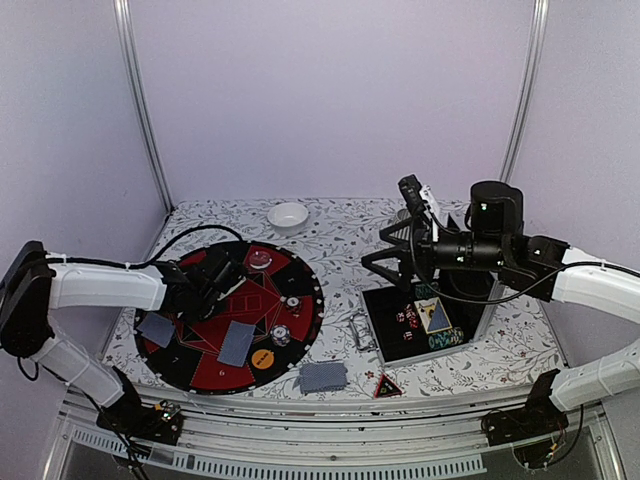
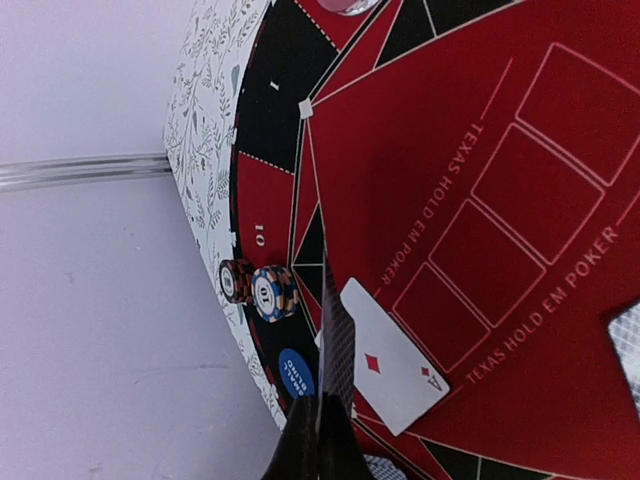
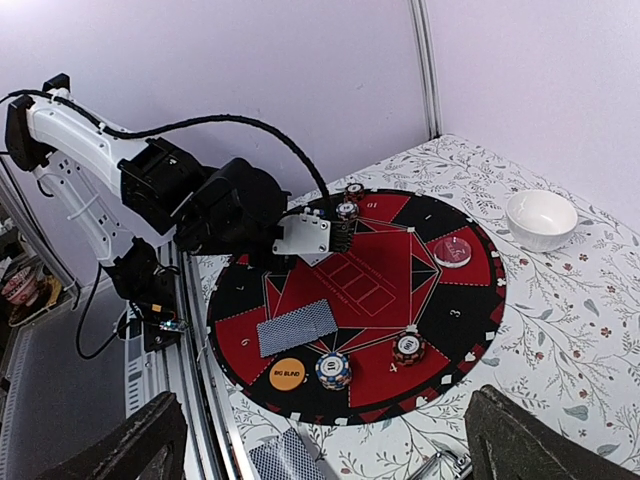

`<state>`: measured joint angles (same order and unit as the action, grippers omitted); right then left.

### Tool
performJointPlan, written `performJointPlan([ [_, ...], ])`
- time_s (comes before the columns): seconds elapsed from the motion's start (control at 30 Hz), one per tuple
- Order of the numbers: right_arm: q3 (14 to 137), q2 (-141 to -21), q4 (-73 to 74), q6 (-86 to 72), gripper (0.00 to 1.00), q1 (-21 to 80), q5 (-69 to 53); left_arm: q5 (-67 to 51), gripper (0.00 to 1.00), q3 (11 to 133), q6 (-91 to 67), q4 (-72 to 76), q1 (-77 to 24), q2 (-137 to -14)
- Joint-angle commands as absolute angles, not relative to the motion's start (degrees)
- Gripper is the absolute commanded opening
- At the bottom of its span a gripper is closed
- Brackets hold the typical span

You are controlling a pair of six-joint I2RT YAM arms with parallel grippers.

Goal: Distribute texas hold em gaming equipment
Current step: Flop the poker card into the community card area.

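My left gripper is shut on a grey-blue patterned-back card, held edge-on just above the round red and black poker mat. An ace of diamonds lies face up beside it. Two striped chips and a blue small-blind disc sit by the mat's rim. In the top view the left gripper hovers over the mat's left half; cards, an orange disc and a chip lie on it. My right gripper is open and empty, raised right of the mat.
A spare deck and a red triangular marker lie on the floral tablecloth near the front edge. A black box stands under the right arm. A white bowl sits at the back. A metal clip lies beside the box.
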<state>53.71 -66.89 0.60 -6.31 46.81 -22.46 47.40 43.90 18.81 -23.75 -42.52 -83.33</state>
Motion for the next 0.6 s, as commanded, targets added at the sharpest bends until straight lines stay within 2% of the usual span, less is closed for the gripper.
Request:
performJointPlan([
  [0.0,52.4,-66.7,0.8,-5.3,0.99,46.5,-22.7,45.0,0.00,40.3,32.8,-6.5,-39.7,-82.2],
  [0.27,52.9,-66.8,0.1,-4.3,0.99,46.5,-24.5,42.2,0.00,35.2,41.4,7.5,-36.8,-86.7],
  [0.57,49.9,-62.3,0.1,-2.1,0.99,46.1,-24.3,33.7,0.00,37.7,32.7,-5.1,-36.7,-91.4],
])
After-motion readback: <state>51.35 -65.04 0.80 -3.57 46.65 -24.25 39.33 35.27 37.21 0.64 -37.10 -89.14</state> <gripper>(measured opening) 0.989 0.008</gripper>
